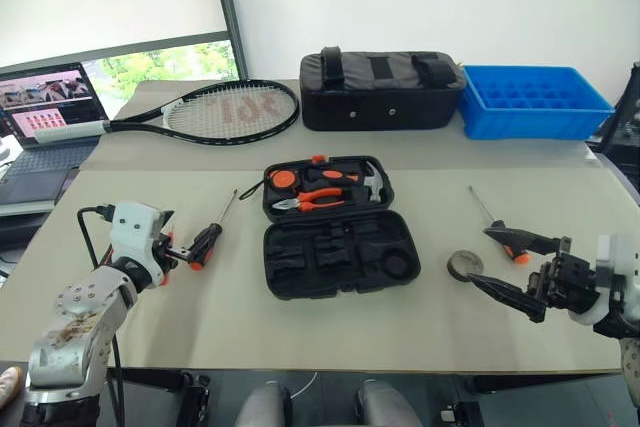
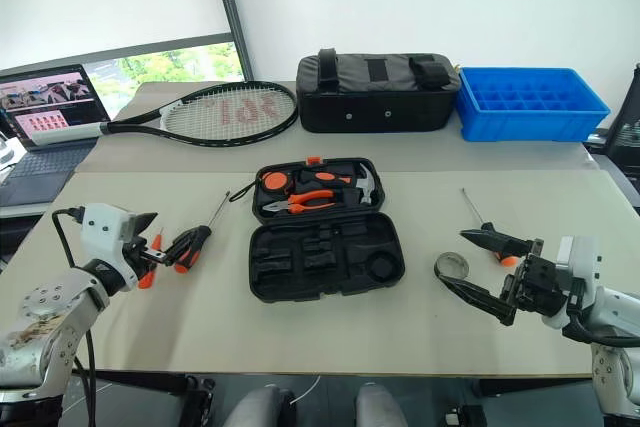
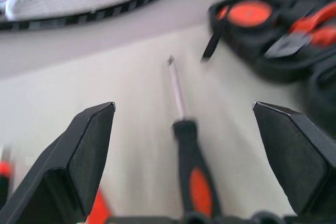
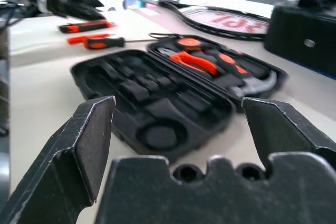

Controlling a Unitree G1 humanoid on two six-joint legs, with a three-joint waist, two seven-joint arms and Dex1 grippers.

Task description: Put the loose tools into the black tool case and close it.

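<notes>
The black tool case (image 1: 340, 259) lies open in the middle of the table. Its far half holds pliers, a hammer and other orange tools, and its near half has bare slots. One long black-and-orange screwdriver (image 1: 212, 235) lies left of the case, right in front of my open left gripper (image 3: 184, 106). An orange-and-black utility knife (image 4: 86, 25) lies close beside that gripper. The other long screwdriver (image 1: 492, 219) and a small dark roll of tape (image 1: 463, 265) lie right of the case. My open right gripper (image 1: 480, 255) hovers by the tape, pointing at the case.
A tennis racket (image 1: 230, 109) lies at the back left. A black fabric bag (image 1: 380, 90) and a blue crate (image 1: 535, 102) stand along the far edge. A laptop (image 1: 45, 117) sits off the table's left side.
</notes>
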